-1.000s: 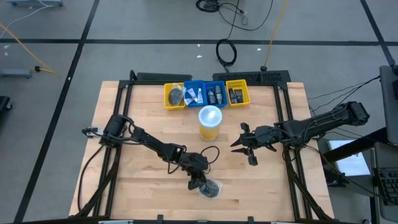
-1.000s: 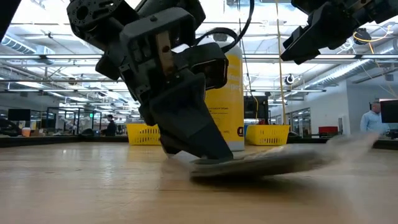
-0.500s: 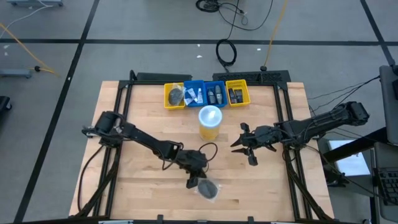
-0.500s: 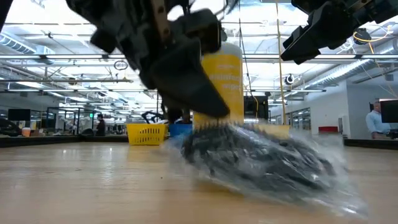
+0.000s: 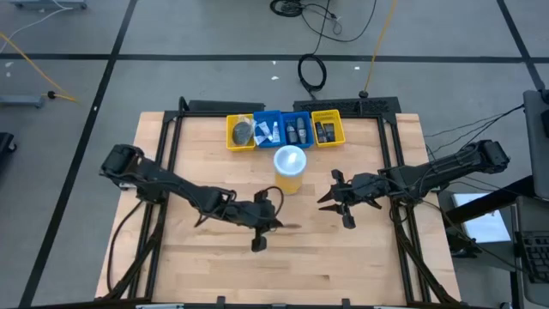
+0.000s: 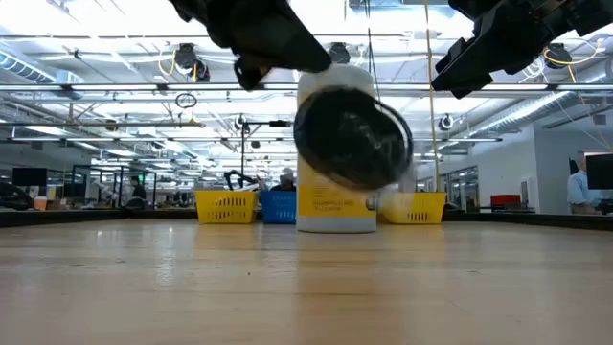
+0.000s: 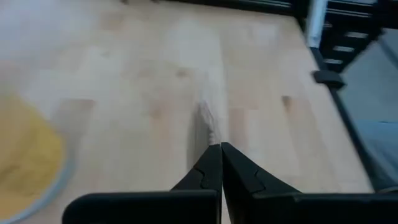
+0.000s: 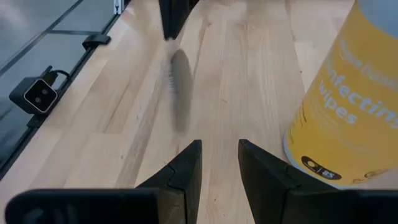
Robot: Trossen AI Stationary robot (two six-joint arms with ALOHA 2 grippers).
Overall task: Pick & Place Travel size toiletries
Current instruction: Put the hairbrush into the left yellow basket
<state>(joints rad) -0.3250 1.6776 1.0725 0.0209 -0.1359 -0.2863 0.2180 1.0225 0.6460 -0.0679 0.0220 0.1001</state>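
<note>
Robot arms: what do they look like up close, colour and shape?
Both are dark, near-black jointed arms built from slim links. The left arm's tool ends in two flat black fingers tapering to thin tips with notched inner edges. The right arm's tool has similar wedge-shaped black fingers. Black cables loop along both arms.

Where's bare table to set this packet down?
Bare wood lies along the table's front edge and left of the left hand, which holds the round dark packet lifted. It is clear of the bins, yellow canister and right hand.
</note>
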